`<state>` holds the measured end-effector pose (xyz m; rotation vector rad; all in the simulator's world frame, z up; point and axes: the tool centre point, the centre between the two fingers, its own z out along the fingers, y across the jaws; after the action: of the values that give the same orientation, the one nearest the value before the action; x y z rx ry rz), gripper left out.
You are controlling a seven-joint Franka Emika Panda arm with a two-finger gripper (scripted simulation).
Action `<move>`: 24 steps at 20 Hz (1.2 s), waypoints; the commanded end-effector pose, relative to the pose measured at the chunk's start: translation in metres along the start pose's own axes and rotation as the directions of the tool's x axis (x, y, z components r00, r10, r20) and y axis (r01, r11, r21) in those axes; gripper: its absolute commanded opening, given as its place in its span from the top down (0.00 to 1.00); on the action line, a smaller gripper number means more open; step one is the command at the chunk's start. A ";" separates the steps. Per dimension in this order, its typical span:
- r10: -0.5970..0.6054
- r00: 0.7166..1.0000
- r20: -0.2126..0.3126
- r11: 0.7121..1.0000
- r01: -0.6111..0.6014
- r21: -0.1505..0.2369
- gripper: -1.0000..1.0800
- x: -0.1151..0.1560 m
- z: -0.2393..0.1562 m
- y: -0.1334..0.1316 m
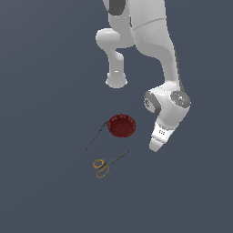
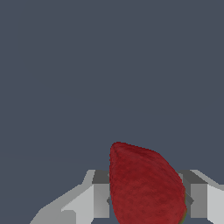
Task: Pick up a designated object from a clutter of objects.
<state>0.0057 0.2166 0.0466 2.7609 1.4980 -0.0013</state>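
Matt, finely dimpled strawberry [image 2: 146, 188]; smooth pale plastic-looking arm [image 1: 159, 41]; dull fluted bowl [image 1: 122, 125]; matt floor [image 1: 45, 91].

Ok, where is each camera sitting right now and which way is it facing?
Exterior view: off the arm, high up, looking down at the floor with the red bowl, scissors and thin rod; most of the arm shows, down to the gripper.
Wrist view: on the wrist, looking along the fingers at bare floor, with the strawberry between them.
Shared: only the gripper and floor; the strawberry can't be made out in the exterior view.
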 end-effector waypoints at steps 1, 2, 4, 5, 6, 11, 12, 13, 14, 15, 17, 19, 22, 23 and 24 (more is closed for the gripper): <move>0.000 1.000 0.000 1.000 0.000 -0.001 1.00 -0.008 -0.013 0.004; 0.000 1.000 0.000 1.000 0.000 -0.001 1.00 -0.012 -0.019 0.006; 0.000 1.000 0.000 1.000 0.000 -0.001 1.00 -0.021 -0.032 0.010; 0.000 1.000 0.000 1.000 0.000 -0.001 1.00 -0.026 -0.039 0.012; 0.000 1.000 0.000 1.000 0.000 -0.001 1.00 -0.031 -0.047 0.015; 0.000 1.000 0.000 1.000 0.000 -0.002 1.00 -0.060 -0.092 0.028; 0.000 1.000 0.000 1.000 0.000 -0.001 1.00 -0.066 -0.101 0.031; 0.000 1.000 0.000 1.000 0.000 -0.001 1.00 -0.072 -0.110 0.033; -0.001 1.000 -0.001 1.000 0.001 -0.001 1.00 -0.078 -0.120 0.036; -0.001 1.000 -0.001 1.000 0.001 -0.001 1.00 -0.084 -0.130 0.039; -0.001 1.000 -0.001 1.000 0.001 0.000 1.00 -0.097 -0.151 0.045; -0.001 1.000 -0.003 1.000 0.001 0.001 1.00 -0.110 -0.172 0.052; -0.001 1.000 -0.004 1.000 0.001 0.002 1.00 -0.130 -0.203 0.061; -0.001 1.000 -0.004 1.000 0.001 0.002 1.00 -0.136 -0.213 0.064; -0.002 1.000 -0.004 1.000 0.002 0.002 1.00 -0.142 -0.223 0.067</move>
<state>-0.0131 0.0715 0.2540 2.7622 1.5002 0.0025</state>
